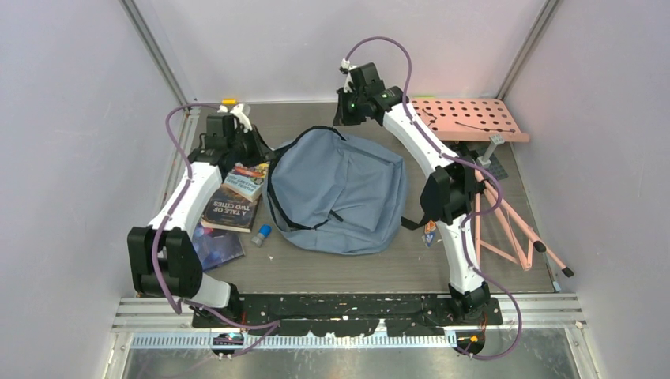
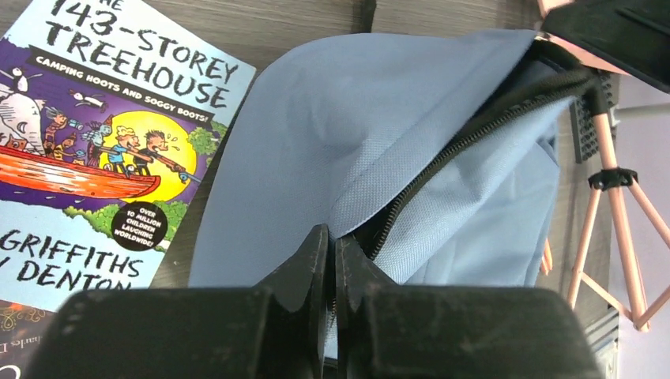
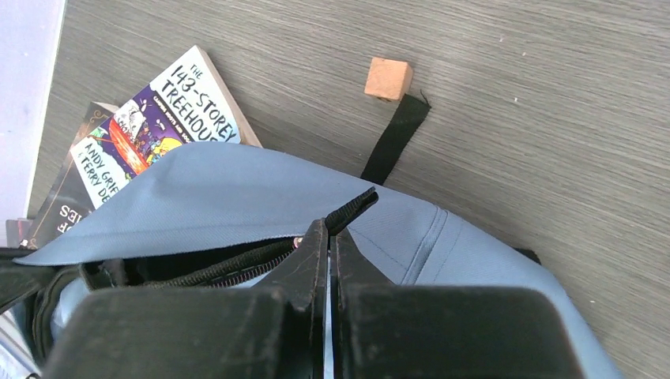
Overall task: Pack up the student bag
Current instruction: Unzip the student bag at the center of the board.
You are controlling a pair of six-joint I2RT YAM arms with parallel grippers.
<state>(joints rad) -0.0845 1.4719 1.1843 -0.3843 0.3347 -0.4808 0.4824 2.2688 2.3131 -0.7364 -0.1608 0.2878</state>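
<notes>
The bag [image 1: 340, 189] lies at the centre of the table [image 1: 355, 272] with its zip mouth toward the left. Its contents cannot be seen.

The left gripper [image 2: 332, 237] is slightly open at the bag's zip edge, and the right gripper [image 3: 330, 229] is pinched tight on the zip edge at the far side.

Three books [image 1: 231, 212] lie outside the bag, near the left edge. One cube [image 3: 388, 78] sits beside one strap [image 3: 395, 138].

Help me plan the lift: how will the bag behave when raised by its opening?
Likely floppy: the bag's opening is held up, its creased fabric draping from the pinched edge. Probably light, since it looks empty and collapsed. Its zipper edge may sag open.
</notes>
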